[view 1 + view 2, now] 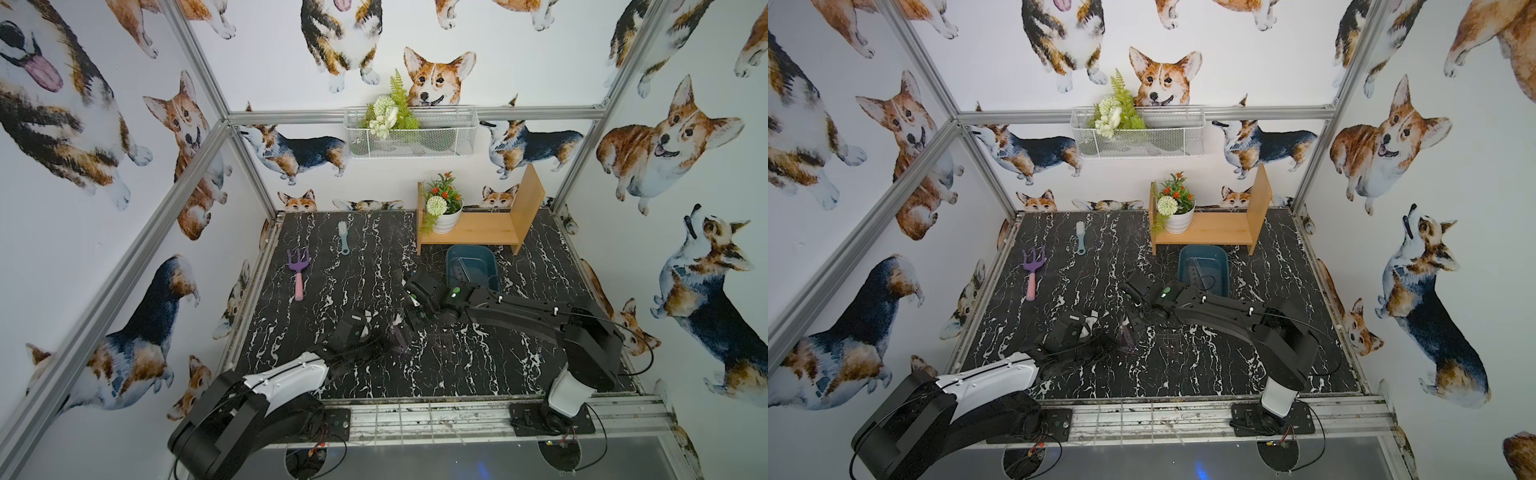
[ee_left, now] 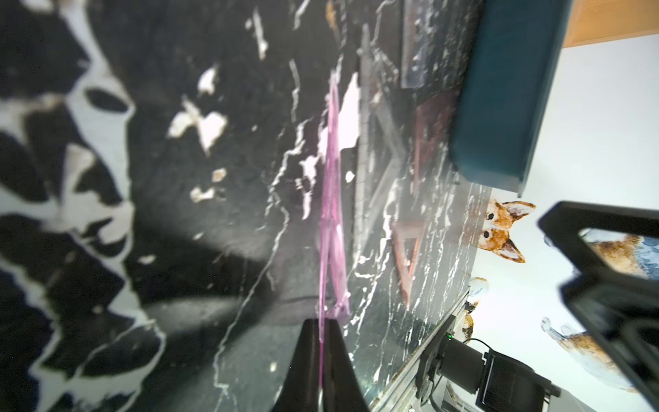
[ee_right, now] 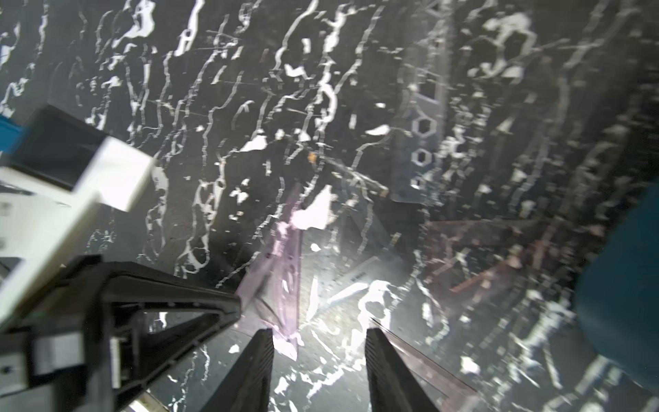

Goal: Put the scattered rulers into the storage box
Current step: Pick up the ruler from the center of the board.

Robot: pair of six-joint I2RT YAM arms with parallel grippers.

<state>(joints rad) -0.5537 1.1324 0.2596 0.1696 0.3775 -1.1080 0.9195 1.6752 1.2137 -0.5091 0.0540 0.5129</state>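
Standing on its thin edge, the purple ruler (image 2: 331, 199) is pinched tight between the shut fingers of the left gripper (image 2: 322, 326), just above the dark table (image 1: 457, 365) near its middle. A flat, thin ruler is hard to grab from above, so a grip on its edge is likely why it is held this way. The right gripper (image 3: 319, 333) is seen close beside it, with its fingers parted and nothing between them. It is probably placed there to steady the ruler or to reach for another one. The blue box (image 1: 452, 259) is set toward the back right of the table, just in front of the wooden shelf (image 1: 478, 226), and a clear ruler (image 1: 473, 268) is seen lying inside it. More rulers are left flat on the table between the grippers and the box: a clear strip with holes (image 3: 424, 142), a clear triangle (image 2: 374, 149) and a brownish triangle (image 3: 499, 257). The toy fork (image 1: 298, 270) and the brush (image 1: 343, 237) are left far off on the other side, as they are not wanted in the box.
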